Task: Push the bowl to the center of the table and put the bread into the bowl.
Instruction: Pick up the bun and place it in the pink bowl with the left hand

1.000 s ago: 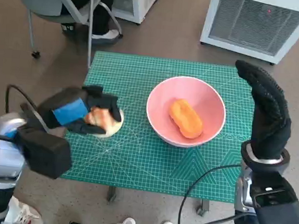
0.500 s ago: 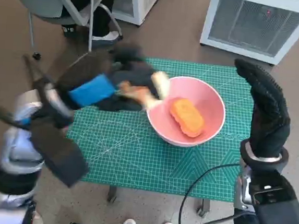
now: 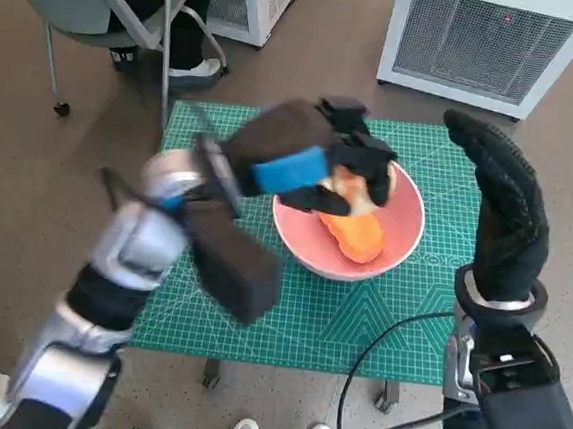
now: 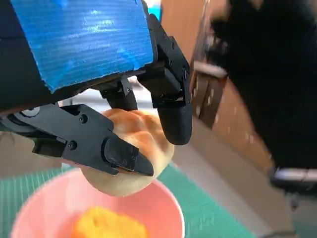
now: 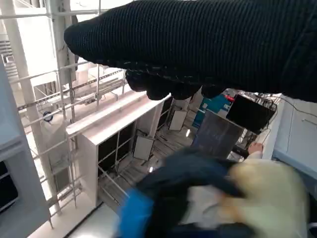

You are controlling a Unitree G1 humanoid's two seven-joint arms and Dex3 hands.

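— Is there any writing, label, brand or number to read in these pictures?

— None that can be read. The green cutting mat covering the surface carries pale printed grid lines and diagonal guide lines, but any figures along its edges are too small to make out.

— Anything on the blue tape or the pink bowl?

— No. The blue tape is plain, and the pink bowl bears no markings.

- From the head we looked steeply down on the whole green table.
- Our left wrist camera sat close behind the left hand, facing the pink bowl, which the head view shared.
- Our right wrist camera looked past the right hand into the room.
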